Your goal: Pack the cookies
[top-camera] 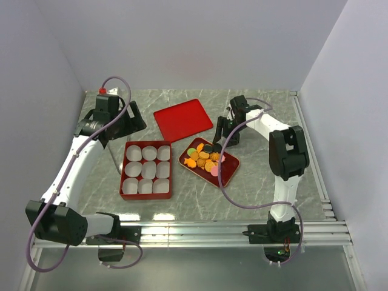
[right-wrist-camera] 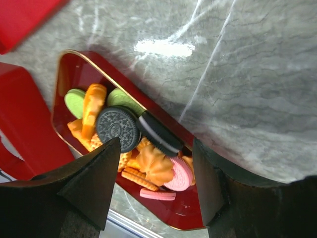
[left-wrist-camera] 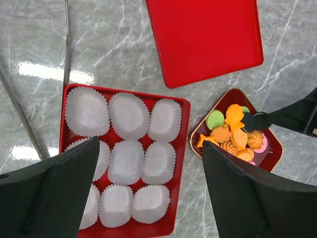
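— Jaws first: how do they stand?
— Spread on both arms. The left gripper [left-wrist-camera: 148, 146] hangs wide open above the red box [top-camera: 123, 176] of white paper cups [top-camera: 146, 169]. The right gripper [right-wrist-camera: 156, 148] is parted too. Its fingers straddle the pile, and I can't see them pinching anything.

— And the arm poses, from the near edge outward?
— The left arm [top-camera: 70, 167] leaves its near-left base and leans out along the left wall. Its wrist bends inward over the box's far-left corner. The right arm [top-camera: 285, 151] stands upright at near-right with its elbow high. Its forearm reaches back and left, then dips to the far end of the tray.

— Where are the cookies [top-camera: 206, 159]?
— Heaped in the small red tray [top-camera: 227, 173], just right of the box. They're orange, green, pink and black.

— Edges and room?
— Bare marble table [top-camera: 194, 206] lies between the box, the tray and the near rail, with more to the right of the tray. Beyond them a red lid [top-camera: 183, 119] lies flat between the two wrists. Walls close in on the left, the right and the far side.
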